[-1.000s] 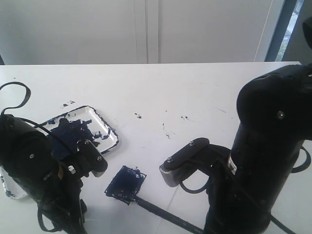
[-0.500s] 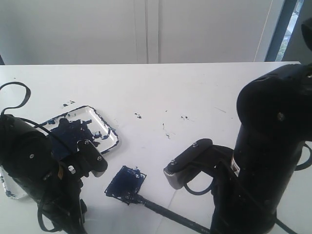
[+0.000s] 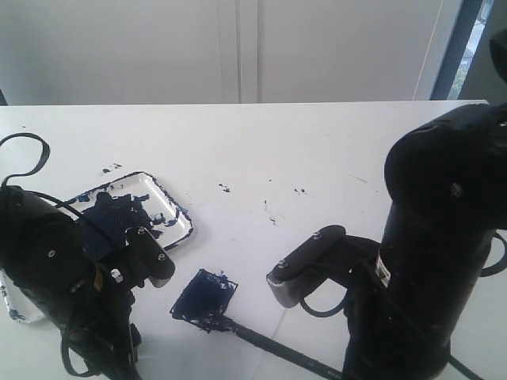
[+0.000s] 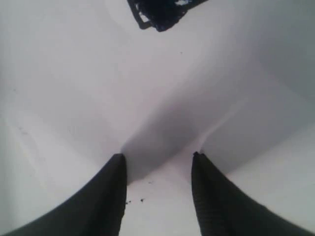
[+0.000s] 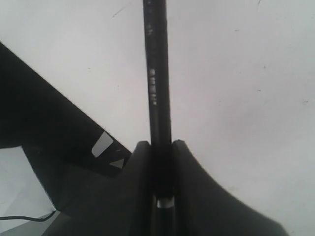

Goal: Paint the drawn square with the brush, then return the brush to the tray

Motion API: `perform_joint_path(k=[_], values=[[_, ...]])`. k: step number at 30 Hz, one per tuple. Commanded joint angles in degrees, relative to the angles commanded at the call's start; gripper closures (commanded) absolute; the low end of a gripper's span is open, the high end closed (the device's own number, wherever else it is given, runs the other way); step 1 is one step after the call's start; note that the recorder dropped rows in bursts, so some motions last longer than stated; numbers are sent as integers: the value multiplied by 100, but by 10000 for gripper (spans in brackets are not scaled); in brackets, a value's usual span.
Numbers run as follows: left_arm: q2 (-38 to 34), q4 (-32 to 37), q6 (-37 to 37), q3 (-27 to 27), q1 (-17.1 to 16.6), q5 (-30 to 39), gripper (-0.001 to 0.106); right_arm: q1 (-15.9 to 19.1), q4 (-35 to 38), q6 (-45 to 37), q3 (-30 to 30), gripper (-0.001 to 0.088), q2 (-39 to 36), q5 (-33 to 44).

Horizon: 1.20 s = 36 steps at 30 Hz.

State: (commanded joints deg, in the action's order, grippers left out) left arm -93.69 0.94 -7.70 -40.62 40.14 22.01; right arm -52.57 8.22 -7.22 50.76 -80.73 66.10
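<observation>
The drawn square lies on the white sheet near the front, its inside smeared dark blue-black; the left wrist view catches part of the square. The brush slants from the square's near corner toward the right arm, its tip touching that corner. My right gripper is shut on the black brush shaft, a silver band showing between the jaws. The tray, blotched with dark paint, sits to the left behind the left arm. My left gripper hangs open over bare white surface, nothing between its fingers.
Small paint specks dot the white table behind the square. A black cable loop lies at the far left. The bulky right arm fills the front right and the left arm the front left.
The right arm's wrist has shifted slightly right, drawing the brush a little with it. The left arm has not moved.
</observation>
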Motion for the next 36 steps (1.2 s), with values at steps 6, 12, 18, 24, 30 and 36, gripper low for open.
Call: perform_joint_path(k=[6, 12, 18, 24, 30, 36], values=[[0, 0, 0, 0, 0, 0, 570, 0, 30, 0, 0, 868, -171, 0], [0, 0, 0, 0, 0, 25, 570, 0, 10, 0, 0, 868, -169, 224], [0, 0, 0, 0, 0, 25, 570, 0, -169, 154, 0, 868, -159, 256], [0, 0, 0, 0, 0, 40, 570, 0, -565, 487, 0, 868, -159, -7], [0, 0, 0, 0, 0, 27, 570, 0, -706, 614, 0, 868, -159, -62], [0, 0, 0, 0, 0, 27, 570, 0, -878, 765, 0, 868, -159, -207]])
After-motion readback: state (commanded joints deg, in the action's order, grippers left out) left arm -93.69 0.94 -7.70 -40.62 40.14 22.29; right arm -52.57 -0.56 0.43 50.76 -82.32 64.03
